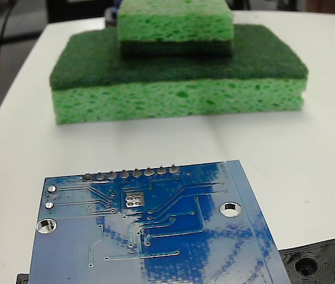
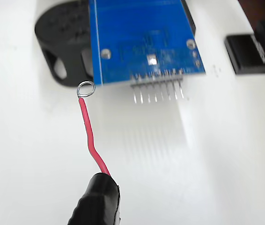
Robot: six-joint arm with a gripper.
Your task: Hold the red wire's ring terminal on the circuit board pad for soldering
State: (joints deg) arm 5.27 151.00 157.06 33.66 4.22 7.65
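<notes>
Black pincer fingers: nearest the wrist camera, at the bottom edge.
Red wire: runs up from the fingers.
Ring terminal: just left of the circuit board's corner, off the board.
Pad: bare, near the pins.
Pincer: fingers closed on the red wire.
Sponges: stacked on the bench.

A white worktop fills most of the fixed view. At its upper centre lies a large light-green sponge with a dark-green scouring top, and a smaller sponge of the same kind is stacked on it. A black plastic part with round holes shows at the lower right.
</notes>
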